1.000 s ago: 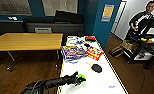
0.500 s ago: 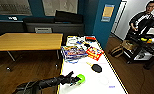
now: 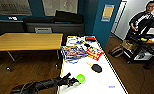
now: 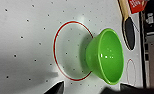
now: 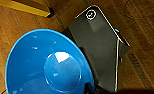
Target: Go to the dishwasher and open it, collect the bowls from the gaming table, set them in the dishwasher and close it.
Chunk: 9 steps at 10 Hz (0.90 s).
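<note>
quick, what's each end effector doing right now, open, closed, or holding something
Left end effector: beside the green bowl on the white table; open.
Right end effector: carrying the blue bowl over wooden floor.

Two bowls: one green bowl (image 3: 80, 78) on the white counter (image 3: 113, 77), one blue bowl (image 5: 46, 65). One wooden table (image 3: 28, 41). One person (image 3: 143, 20).

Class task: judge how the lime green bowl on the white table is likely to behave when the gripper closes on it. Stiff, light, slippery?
The green bowl looks thin-walled and glossy, so probably light and somewhat slippery. It appears rigid plastic, likely holding its shape. Its narrow base and flared rim suggest it may tip or skid on the smooth white table if nudged.
</note>
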Motion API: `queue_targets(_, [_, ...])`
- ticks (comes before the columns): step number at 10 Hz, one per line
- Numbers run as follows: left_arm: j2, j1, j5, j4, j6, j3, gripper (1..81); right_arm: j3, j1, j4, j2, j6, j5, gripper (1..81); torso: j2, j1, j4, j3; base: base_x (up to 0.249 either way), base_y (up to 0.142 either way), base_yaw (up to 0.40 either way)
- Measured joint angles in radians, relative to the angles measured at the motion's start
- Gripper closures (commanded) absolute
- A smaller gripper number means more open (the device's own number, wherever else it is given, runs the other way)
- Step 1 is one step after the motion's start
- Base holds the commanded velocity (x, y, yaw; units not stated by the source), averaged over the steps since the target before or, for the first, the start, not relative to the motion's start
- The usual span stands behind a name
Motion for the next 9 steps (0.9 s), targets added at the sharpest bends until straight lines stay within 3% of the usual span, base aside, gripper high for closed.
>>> queue_targets(2, [-0.024, 0.000, -0.004, 0.000, -0.076, 0.003, 1.0, 0.000, 0.000, 0.000, 0.000, 0.000, 0.000, 81.1, 0.000, 0.000, 0.000, 0.000, 0.000, 0.000, 0.000])
queue_targets(3, [-0.031, 0.002, -0.005, 0.000, -0.098, 0.003, 1.0, 0.000, 0.000, 0.000, 0.000, 0.000, 0.000, 81.1, 0.000, 0.000, 0.000, 0.000, 0.000, 0.000, 0.000])
queue_targets(9, [0.023, -0.002, -0.015, 0.000, -0.112, -0.039, 1.0, 0.000, 0.005, 0.000, 0.002, 0.000, -0.001, 81.1, 0.000, 0.000, 0.000, 0.000, 0.000, 0.000, 0.000])
